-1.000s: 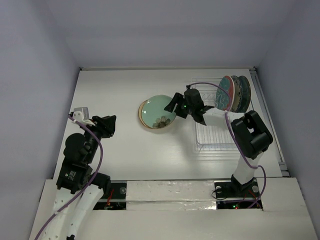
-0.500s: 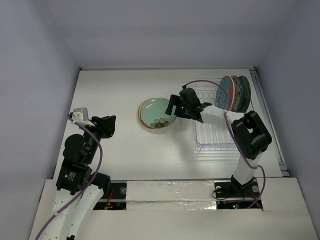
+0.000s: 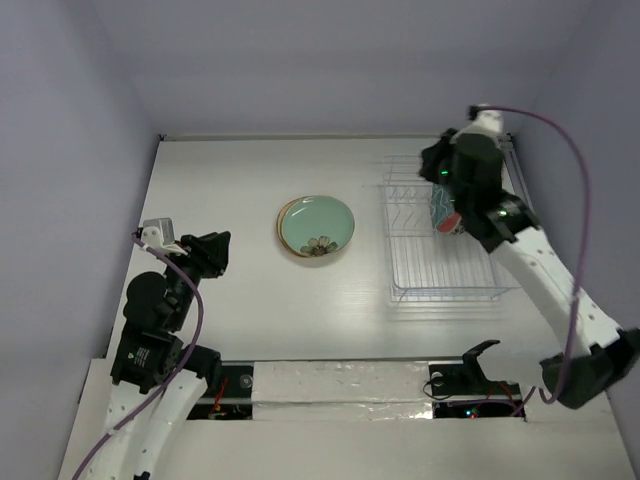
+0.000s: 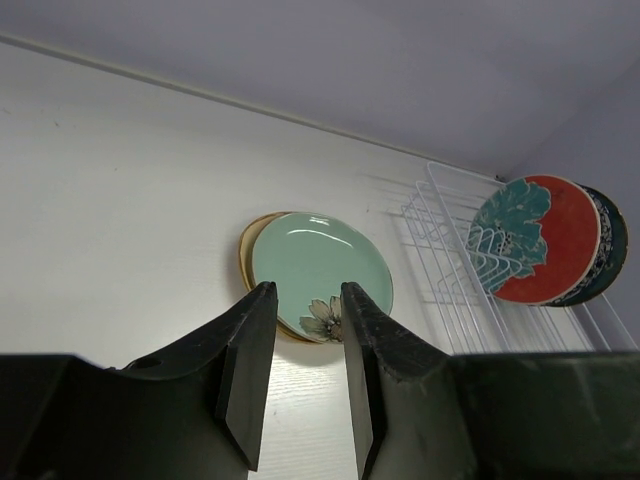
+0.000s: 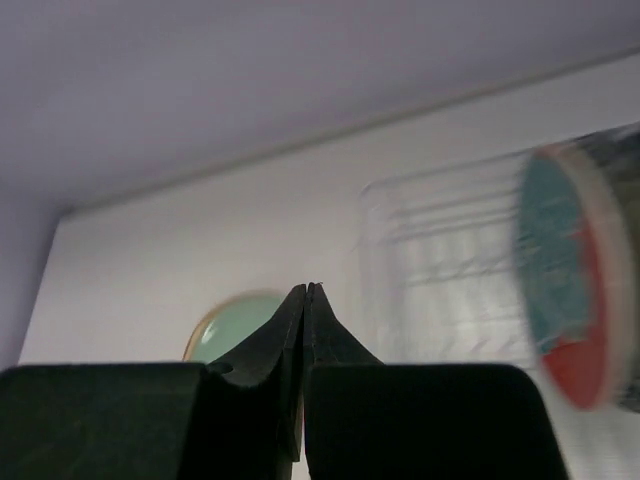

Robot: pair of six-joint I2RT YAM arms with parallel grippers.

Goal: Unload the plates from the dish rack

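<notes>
Nearest us, the left gripper point(image 3: 210, 250) hovers above the table point(image 3: 230, 180) at its near left, jaws parted by a narrow gap and holding nothing. In its wrist view the mint green plate point(image 4: 320, 262) sits just beyond that gap, well apart from the fingertips. This plate lies flat and face up near the middle of the table, stacked on the tan plate point(image 4: 245, 262), whose rim shows along the left side. To their right stands the dish rack point(image 3: 440, 265), its long axis running from near to far, its near slots bare. At its far end the remaining plates stand on edge across the rack: the red plate with teal flower point(image 4: 540, 240) in front, its face turned toward the near left, and the dark teal plate point(image 4: 612, 240) behind it. The right gripper point(image 3: 436, 165) hangs over that far end, above the upright plates; in its wrist view the fingers point(image 5: 290, 320) are pressed together with nothing between them, and the red plate appears blurred off to their right, not touching them
</notes>
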